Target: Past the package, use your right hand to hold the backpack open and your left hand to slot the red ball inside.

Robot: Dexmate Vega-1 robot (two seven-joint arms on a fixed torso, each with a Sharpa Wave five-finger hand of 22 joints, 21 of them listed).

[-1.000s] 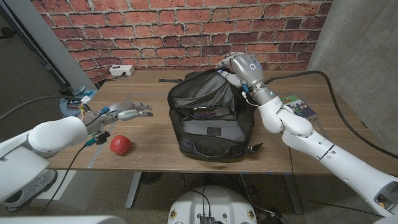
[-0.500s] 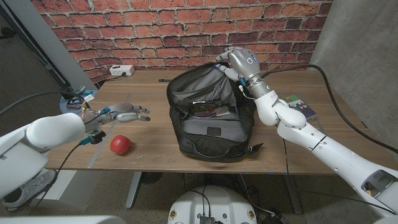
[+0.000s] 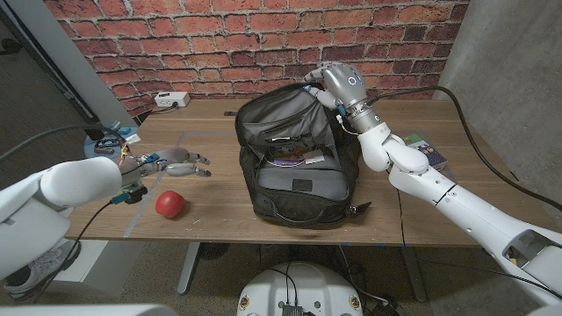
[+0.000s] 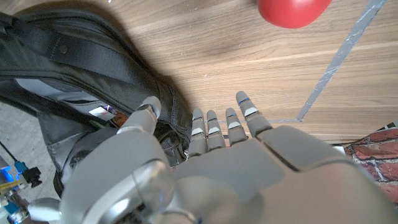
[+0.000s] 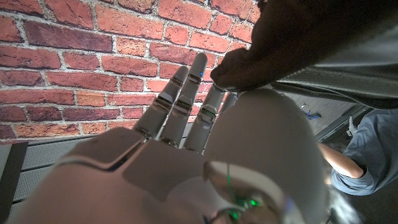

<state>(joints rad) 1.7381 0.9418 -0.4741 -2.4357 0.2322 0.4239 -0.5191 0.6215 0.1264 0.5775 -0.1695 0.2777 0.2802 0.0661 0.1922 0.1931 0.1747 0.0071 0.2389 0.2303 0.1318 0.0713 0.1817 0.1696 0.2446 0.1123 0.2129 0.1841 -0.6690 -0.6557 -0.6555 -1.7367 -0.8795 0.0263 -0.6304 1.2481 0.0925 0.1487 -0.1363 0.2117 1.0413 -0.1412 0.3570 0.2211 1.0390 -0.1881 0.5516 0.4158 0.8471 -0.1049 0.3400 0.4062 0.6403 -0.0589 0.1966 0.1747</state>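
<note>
A black backpack (image 3: 294, 167) stands open in the middle of the table, with discs and papers showing inside. My right hand (image 3: 338, 86) grips its top flap at the back rim and holds it raised; the dark fabric (image 5: 323, 50) lies against that hand (image 5: 186, 155) near the thumb. The red ball (image 3: 170, 204) lies on the wood left of the bag, near the front edge. My left hand (image 3: 180, 162) hovers open just behind the ball, fingers pointing toward the bag. In the left wrist view the ball (image 4: 292, 9) lies beyond the spread fingers (image 4: 217, 124), beside the backpack (image 4: 81, 68).
A small green and dark package (image 3: 426, 151) lies on the table right of the bag, beside my right forearm. A white power strip (image 3: 171, 99) sits at the back left by the brick wall. Small blue items (image 3: 118, 136) lie at the left edge.
My right hand has pulled the flap up and back, so the bag's mouth gapes wider. My left hand has drifted slightly left and lower toward the ball.
</note>
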